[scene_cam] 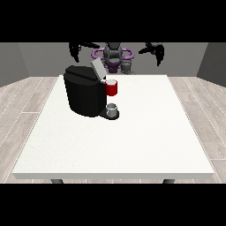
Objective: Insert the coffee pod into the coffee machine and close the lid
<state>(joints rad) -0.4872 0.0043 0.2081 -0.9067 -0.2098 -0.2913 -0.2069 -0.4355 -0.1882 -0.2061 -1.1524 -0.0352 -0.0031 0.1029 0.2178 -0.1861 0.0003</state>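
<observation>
- I can't tell either hand's fingers: hand at the view's left (75, 50), hand at the view's right (155, 49), both raised.
- Grey thing (112, 107) at coffee machine (84, 95) base, a cup; red thing at the machine (112, 88) above it; lid (98, 69) up.

The coffee machine (86, 95) stands on the table's (132, 145) far-left part.

Looks like a bare test room: large white table (132, 145) on pale wood-plank floor (22, 101), plain grey walls (39, 55) at the far side.

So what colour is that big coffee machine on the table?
The coffee machine is black, with a light grey lid raised at its top; the front view shows it.
</observation>
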